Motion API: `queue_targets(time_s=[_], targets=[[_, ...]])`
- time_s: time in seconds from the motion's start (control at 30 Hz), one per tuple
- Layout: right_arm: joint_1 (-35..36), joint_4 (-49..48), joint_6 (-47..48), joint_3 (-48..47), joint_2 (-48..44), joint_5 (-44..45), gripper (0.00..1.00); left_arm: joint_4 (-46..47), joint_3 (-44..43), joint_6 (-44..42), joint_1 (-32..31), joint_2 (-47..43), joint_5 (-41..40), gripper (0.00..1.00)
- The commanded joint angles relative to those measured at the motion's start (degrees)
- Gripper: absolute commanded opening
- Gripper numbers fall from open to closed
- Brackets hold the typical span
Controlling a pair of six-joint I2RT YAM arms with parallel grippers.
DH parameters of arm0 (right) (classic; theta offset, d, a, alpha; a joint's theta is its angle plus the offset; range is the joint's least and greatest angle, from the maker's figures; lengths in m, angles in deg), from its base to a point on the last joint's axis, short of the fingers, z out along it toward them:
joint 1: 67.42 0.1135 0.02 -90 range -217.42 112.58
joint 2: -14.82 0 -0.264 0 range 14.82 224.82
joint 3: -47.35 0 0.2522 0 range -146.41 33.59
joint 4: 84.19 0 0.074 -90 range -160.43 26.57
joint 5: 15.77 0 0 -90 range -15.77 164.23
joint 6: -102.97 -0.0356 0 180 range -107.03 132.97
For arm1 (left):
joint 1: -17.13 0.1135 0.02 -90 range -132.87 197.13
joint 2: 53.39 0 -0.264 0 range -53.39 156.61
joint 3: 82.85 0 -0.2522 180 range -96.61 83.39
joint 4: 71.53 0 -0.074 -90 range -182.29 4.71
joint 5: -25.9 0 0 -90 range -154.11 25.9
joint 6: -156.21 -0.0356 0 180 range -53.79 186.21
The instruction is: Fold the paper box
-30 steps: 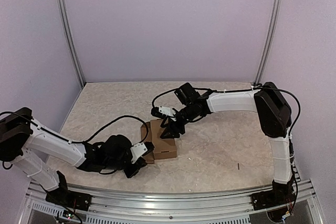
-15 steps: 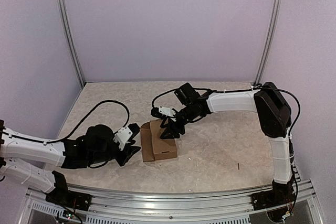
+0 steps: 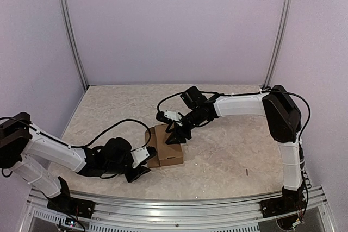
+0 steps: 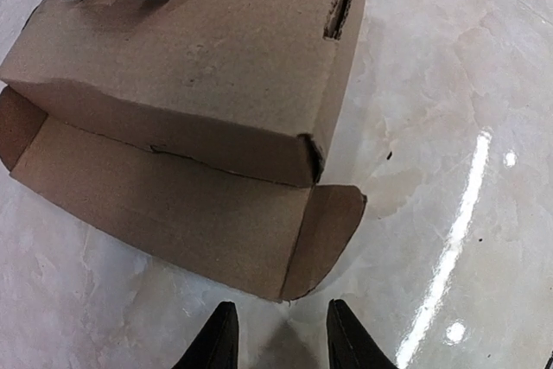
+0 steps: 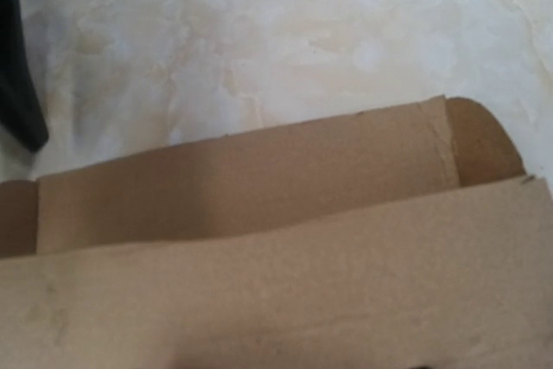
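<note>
Black left tool (image 4: pixel 281 345): low over the worktop (image 4: pixel 449 127), fingers parted a moderate way with nothing between them, tips just short of the loose flap (image 4: pixel 173 213).
Loose flap: flat on the worktop along the box's left side, a rounded ear at each end.
Brown paper box (image 3: pixel 168 149): mid-worktop between both arms, top panel closed, a slot cut near one edge.
Black right tool (image 3: pixel 175 134): reaching in from the right, fingers spread, both tips resting on the box's top, gripping nothing.
</note>
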Motion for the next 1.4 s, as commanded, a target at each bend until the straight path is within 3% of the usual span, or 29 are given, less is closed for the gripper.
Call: queue_targets(time_s=[0.0,0.17,0.47,1.03,1.37], targets=[[0.17,3.86,-0.37,-0.86,3.27,-0.09,0.64,2.88,-3.09,-3.99,0.46,2.28,4.08,0.35],[0.16,4.1,-0.75,-1.47,3.81,-0.47,0.64,3.9,-4.56,-4.91,0.33,4.96,5.54,0.3],[0.16,4.34,-0.59,-1.28,3.95,-0.54,0.63,3.26,-6.68,-5.14,0.53,7.43,6.19,0.09],[0.16,4.43,-0.42,-1.22,4.06,-0.72,0.63,1.56,-6.28,-3.39,1.31,5.87,5.39,0.07],[0.16,4.11,-1.22,-1.28,4.11,-0.81,0.63,2.18,-7.67,-3.52,1.61,6.76,7.28,0.0]])
